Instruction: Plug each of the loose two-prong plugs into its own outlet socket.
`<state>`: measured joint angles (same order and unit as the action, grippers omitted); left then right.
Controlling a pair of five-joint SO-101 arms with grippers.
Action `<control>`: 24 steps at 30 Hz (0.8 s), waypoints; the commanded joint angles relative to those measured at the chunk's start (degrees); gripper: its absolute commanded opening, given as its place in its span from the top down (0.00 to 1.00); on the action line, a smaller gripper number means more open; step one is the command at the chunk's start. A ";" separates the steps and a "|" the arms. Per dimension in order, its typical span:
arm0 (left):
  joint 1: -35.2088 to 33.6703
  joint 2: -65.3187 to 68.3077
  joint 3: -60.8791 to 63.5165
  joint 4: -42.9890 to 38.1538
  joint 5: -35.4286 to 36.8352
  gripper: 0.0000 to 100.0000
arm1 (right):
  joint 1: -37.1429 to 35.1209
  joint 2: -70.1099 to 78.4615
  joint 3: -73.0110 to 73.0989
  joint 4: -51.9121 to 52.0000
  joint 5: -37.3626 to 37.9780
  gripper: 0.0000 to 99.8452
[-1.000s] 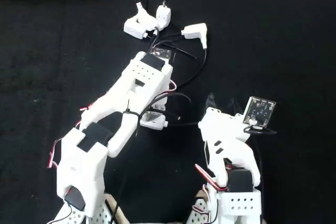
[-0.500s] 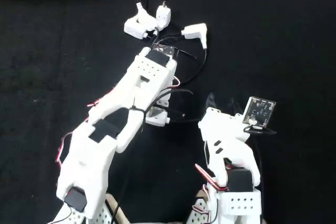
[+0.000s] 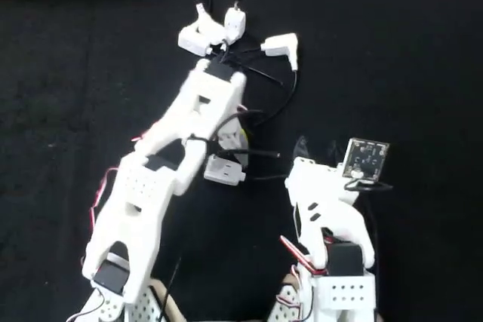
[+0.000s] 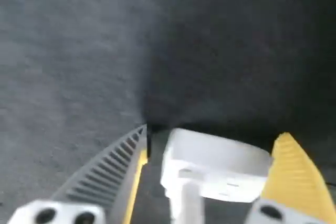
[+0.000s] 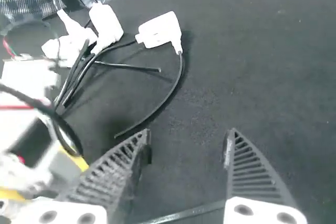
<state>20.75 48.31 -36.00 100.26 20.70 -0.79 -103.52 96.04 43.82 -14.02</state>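
A white two-prong plug (image 4: 215, 163) sits between the grey ribbed finger (image 4: 113, 163) and the yellow finger (image 4: 291, 171) of my left gripper (image 4: 214, 134), which is opening around it. From above, this plug (image 3: 224, 170) shows beside the left arm (image 3: 200, 107), which stretches toward the back. Two white socket pieces (image 3: 198, 37) (image 3: 235, 23) lie at the back with black cables. Another white plug (image 3: 281, 44) lies to their right, also seen as the plug (image 5: 160, 29) ahead of the right wrist. My right gripper (image 5: 187, 137) is open above bare cloth, well short of it.
Black cables (image 3: 275, 103) loop over the black cloth (image 3: 407, 73) between the socket pieces and the arms. The right arm (image 3: 328, 201) stands folded near the front edge. Wide bare cloth lies to the left (image 3: 75, 96) and to the right.
The left arm has stretched farther toward the back, its upper end now close to the socket pieces. The plug between the left fingers shifted only slightly. The right arm barely moved.
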 commanded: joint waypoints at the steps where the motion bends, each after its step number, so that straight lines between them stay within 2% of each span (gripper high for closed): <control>1: -5.67 -5.01 -4.09 0.53 -0.44 0.64 | -0.79 -2.51 0.57 0.26 1.23 0.77; 8: -16.31 -9.49 -8.57 0.53 -0.09 0.64 | -0.79 -2.42 0.57 0.62 1.41 0.77; 12: -22.55 -14.51 -10.42 0.53 0.09 0.64 | -2.81 -2.68 -0.66 3.69 8.09 0.77; 20: -36.00 -21.10 -0.66 0.53 2.29 0.64 | -29.54 -2.24 -4.53 3.78 28.04 0.77; 24: -41.98 -21.63 6.46 0.44 2.02 0.64 | -37.19 -2.15 -3.82 3.60 38.33 0.77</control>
<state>-15.91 30.29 -33.89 100.26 22.64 -30.33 -103.52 94.46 48.31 15.34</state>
